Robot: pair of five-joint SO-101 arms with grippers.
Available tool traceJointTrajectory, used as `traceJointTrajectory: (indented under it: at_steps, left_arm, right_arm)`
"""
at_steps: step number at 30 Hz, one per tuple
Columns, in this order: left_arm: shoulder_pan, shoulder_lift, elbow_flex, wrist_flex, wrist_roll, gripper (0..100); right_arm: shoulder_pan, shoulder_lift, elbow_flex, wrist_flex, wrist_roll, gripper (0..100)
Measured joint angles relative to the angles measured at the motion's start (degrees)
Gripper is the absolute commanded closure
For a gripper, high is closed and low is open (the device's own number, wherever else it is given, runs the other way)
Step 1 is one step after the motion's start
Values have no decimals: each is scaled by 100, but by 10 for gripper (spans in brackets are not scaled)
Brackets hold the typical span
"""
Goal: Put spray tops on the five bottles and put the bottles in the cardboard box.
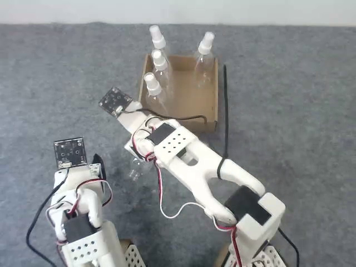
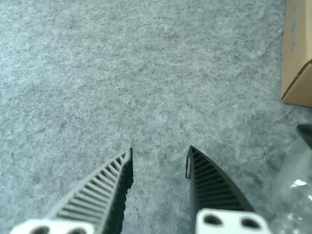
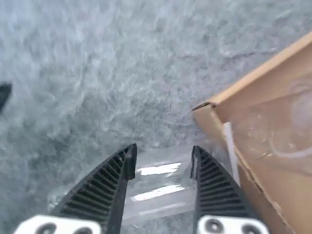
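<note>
My right gripper has its fingers apart astride the lying bottle. My left gripper, fingers also apart, sits farther off. In the high view the bottle lies at its 3 o'clock.

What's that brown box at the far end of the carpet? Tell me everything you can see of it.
The cardboard box is a shallow, open-topped tray of plain brown card with low walls, sitting flat on the grey carpet beyond the arms. Four clear bottles with white spray tops appear to stand upright inside, three along one side and one at the other. A black cable runs along one outer wall. The right gripper and a fifth clear bottle are close beside a near corner.
</note>
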Motion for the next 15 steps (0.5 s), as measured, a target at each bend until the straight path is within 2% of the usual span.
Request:
traceJointTrajectory:
  at_steps: [9,15]
  left_arm:
    - [0,0,0,0,0,830]
    - [0,0,0,0,0,830]
  right_arm:
    - [334,18,-624,1503,185,869]
    - [413,18,-791,2620,905,869]
